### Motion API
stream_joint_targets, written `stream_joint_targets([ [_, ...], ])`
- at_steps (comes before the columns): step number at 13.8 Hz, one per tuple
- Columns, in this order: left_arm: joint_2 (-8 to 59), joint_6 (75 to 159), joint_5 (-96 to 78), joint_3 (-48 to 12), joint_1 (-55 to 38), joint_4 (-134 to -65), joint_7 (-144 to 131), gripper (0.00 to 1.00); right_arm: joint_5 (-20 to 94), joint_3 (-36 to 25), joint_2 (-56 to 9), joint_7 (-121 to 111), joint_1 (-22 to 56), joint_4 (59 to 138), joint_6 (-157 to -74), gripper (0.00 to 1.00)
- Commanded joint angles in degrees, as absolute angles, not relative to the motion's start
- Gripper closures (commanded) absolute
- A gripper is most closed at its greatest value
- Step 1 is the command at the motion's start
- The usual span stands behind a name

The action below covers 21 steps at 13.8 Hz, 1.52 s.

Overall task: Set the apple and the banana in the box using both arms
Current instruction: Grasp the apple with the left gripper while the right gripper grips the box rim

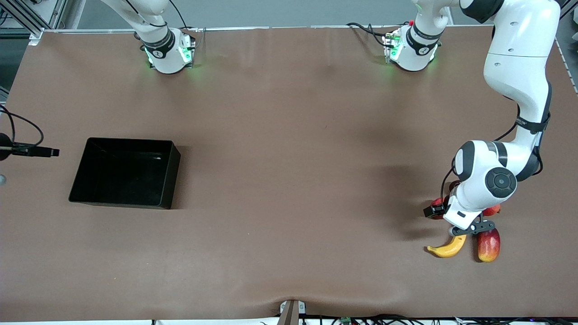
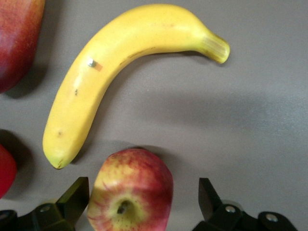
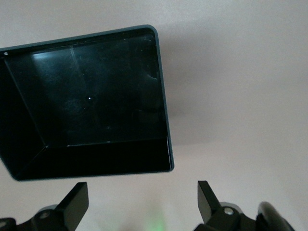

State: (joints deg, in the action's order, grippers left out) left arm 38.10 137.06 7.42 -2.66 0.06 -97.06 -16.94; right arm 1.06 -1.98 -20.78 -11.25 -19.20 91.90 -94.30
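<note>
The apple (image 2: 131, 192), red with yellow streaks and a stem dimple, sits on the table between the spread fingers of my left gripper (image 2: 143, 183), which is open and low around it without touching. In the front view my left gripper (image 1: 465, 228) covers the apple. The banana (image 2: 125, 72) lies just past the apple, a small gap away; it shows nearer the front camera than the gripper (image 1: 448, 248). The black box (image 1: 169, 180) stands empty toward the right arm's end of the table. My right gripper (image 3: 143, 202) is open and empty, high over the table beside the box (image 3: 96, 156).
An oblong red-and-yellow fruit (image 1: 488, 244) lies beside the banana, also in the left wrist view (image 2: 17, 38). A smooth red fruit (image 1: 493, 210) lies next to my left hand (image 2: 5, 171). Another red shape (image 1: 437, 204) peeks out beside the wrist.
</note>
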Motion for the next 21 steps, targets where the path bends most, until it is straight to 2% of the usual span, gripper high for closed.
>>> stream_joint_targets([
  [1,38.6,137.4,8.0,-2.6,0.0,-96.6,-17.8,0.08,1.7,-1.1,-21.2,-12.6,-19.7,100.8,-106.7,0.0],
  [2,38.5,137.4,8.0,-2.6,0.1,-96.7,-17.7,0.16,1.6,-1.1,-21.1,-16.1,-19.8,104.5,-112.0,0.0],
  [3,38.5,137.4,8.0,-2.6,0.1,-96.9,-17.6,0.27,1.5,-1.1,-21.1,-19.0,-20.1,106.5,-115.1,0.0],
  [6,38.2,136.8,8.0,-2.6,-0.1,-96.8,-17.4,0.76,1.7,-1.0,-22.6,-19.7,-22.5,111.0,-122.8,0.0],
  [7,38.1,136.8,8.0,-2.7,-0.2,-96.7,-17.4,0.91,1.8,-1.0,-22.8,-19.7,-23.2,112.7,-124.6,0.11],
  [8,37.9,136.7,8.0,-2.7,-0.3,-96.7,-17.5,1.0,2.1,-0.9,-22.9,-19.7,-23.5,113.9,-124.8,0.42],
  [9,37.8,136.7,8.0,-2.7,-0.2,-96.6,-17.4,1.0,2.7,-0.9,-22.9,-19.7,-23.2,114.5,-124.5,0.8],
  [10,37.4,136.7,8.0,-2.7,-0.2,-96.7,-17.4,1.0,3.0,-0.9,-22.8,-19.7,-23.2,114.9,-124.5,1.0],
  [15,35.0,133.7,8.3,-3.1,-0.3,-96.2,-17.1,1.0,3.2,-0.7,-22.3,-19.4,-23.0,113.9,-121.7,1.0],
  [19,33.6,131.5,8.5,-3.1,-0.3,-95.1,-16.8,1.0,5.6,-0.5,-22.1,-19.6,-20.8,103.5,-102.6,1.0],
  [21,33.0,126.2,8.6,-3.2,-0.4,-91.7,-16.8,1.0,5.9,-0.5,-22.1,-19.1,-18.6,97.6,-95.2,1.0],
])
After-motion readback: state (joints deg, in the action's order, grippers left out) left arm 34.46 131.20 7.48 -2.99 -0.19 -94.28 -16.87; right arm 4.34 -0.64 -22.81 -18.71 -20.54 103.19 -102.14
